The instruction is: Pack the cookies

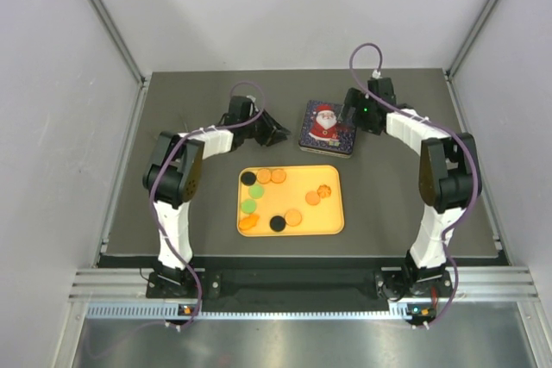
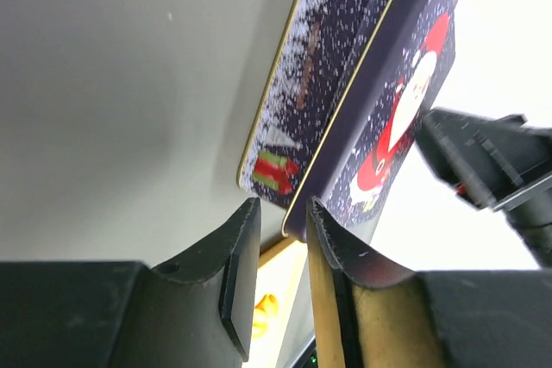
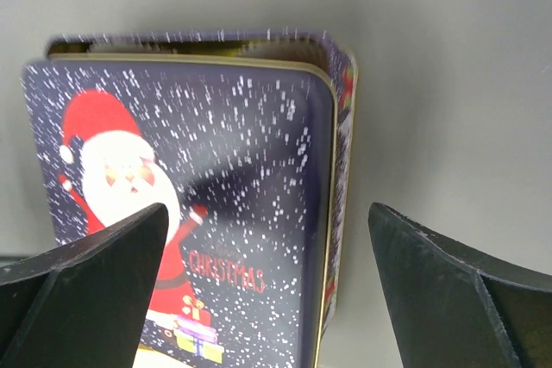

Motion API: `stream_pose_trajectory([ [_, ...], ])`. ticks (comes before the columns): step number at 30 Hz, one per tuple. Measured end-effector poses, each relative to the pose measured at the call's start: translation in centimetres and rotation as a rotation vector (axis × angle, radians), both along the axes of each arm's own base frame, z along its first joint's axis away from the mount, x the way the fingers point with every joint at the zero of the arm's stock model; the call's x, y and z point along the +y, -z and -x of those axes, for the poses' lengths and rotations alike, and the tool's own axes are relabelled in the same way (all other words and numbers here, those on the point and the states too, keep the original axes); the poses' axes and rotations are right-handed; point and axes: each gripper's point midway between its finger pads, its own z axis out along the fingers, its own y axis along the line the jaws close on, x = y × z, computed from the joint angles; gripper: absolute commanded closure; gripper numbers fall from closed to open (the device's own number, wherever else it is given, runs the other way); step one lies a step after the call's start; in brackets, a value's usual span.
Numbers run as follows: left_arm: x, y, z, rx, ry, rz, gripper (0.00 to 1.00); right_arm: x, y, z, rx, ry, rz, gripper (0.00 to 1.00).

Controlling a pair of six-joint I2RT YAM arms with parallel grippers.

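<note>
Several cookies, orange (image 1: 293, 217), green (image 1: 256, 191) and black (image 1: 277, 223), lie on a yellow tray (image 1: 335, 213). A dark blue Santa tin (image 1: 328, 127) lies flat behind the tray with its lid on, slightly askew. My left gripper (image 1: 276, 134) is at the tin's left side, narrowly open and empty; in the left wrist view its tips (image 2: 283, 204) sit just short of the tin's corner (image 2: 345, 84). My right gripper (image 1: 352, 118) is wide open at the tin's right edge; in the right wrist view it (image 3: 267, 213) straddles that edge of the tin (image 3: 190, 170) without touching.
The dark table mat (image 1: 172, 213) is walled by white panels on the left, back and right. In the left wrist view the tray (image 2: 280, 277) and one orange cookie (image 2: 266, 308) show between the fingers. The right arm's gripper (image 2: 492, 161) shows beyond the tin.
</note>
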Motion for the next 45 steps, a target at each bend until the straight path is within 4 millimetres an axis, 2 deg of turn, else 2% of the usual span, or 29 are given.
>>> stream_pose_trajectory([
  [3, 0.1, 0.0, 0.9, 0.005, 0.013, -0.012, 0.68, -0.7, -1.0, -0.8, -0.021, 0.013, 0.011, 0.0],
  [6, 0.6, 0.1, 2.8, 0.027, 0.031, -0.035, 0.69, -1.7, -2.1, -1.8, -0.058, 0.018, 0.031, 0.0],
  [10, 0.5, -1.0, 5.2, 0.019, 0.072, -0.047, 0.69, -2.8, -3.9, -4.1, -0.117, -0.008, 0.007, 0.0],
  [13, -1.1, -2.1, 6.6, -0.012, 0.131, -0.047, 0.69, -2.9, -5.2, -6.6, -0.175, -0.048, -0.027, 0.0],
  [15, -2.6, -2.1, 7.9, -0.017, 0.177, -0.055, 0.69, -2.7, -5.4, -8.1, -0.21, -0.08, -0.041, 0.0],
  [20, -6.0, -2.1, 10.6, -0.013, 0.275, -0.061, 0.69, -1.2, -4.0, -10.1, -0.223, -0.168, -0.084, 0.0],
  [23, -7.6, -1.8, 10.8, -0.015, 0.309, -0.057, 0.68, -0.3, -3.0, -11.1, -0.22, -0.205, -0.114, 0.0],
  [29, -8.7, -0.8, 9.8, -0.002, 0.322, -0.056, 0.64, 0.8, -1.3, -11.8, -0.199, -0.252, -0.16, 0.0],
  [41, -10.2, 2.0, 7.8, 0.039, 0.311, -0.044, 0.63, 2.6, -1.8, -10.8, -0.194, -0.341, -0.233, 0.0],
  [45, -10.5, 2.2, 7.2, 0.04, 0.307, -0.042, 0.64, 3.1, -1.7, -10.3, -0.186, -0.367, -0.253, 0.0],
])
